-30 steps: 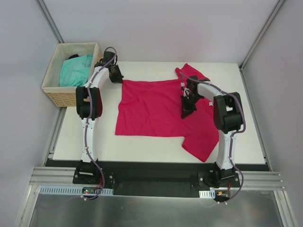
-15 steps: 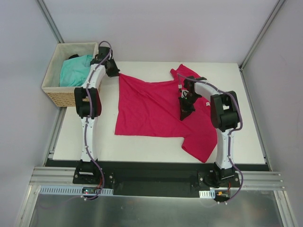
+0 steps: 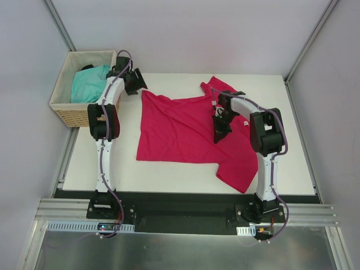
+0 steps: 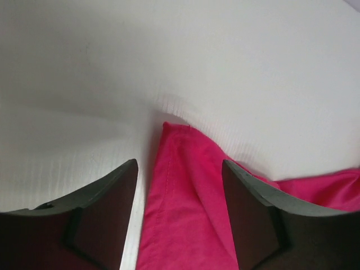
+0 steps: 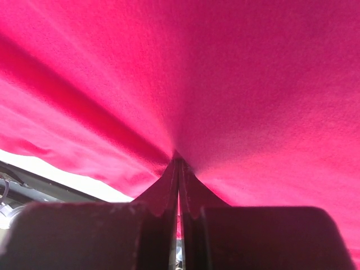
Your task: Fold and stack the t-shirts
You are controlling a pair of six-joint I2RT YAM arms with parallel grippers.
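shirt on table, basket at left

**Pink cloth pinched in closed fingers**

The right gripper has its dark fingers pressed together on a pleat of the crimson-pink t-shirt. Fabric fans out above the gripper, and a pale strip shows to its left.
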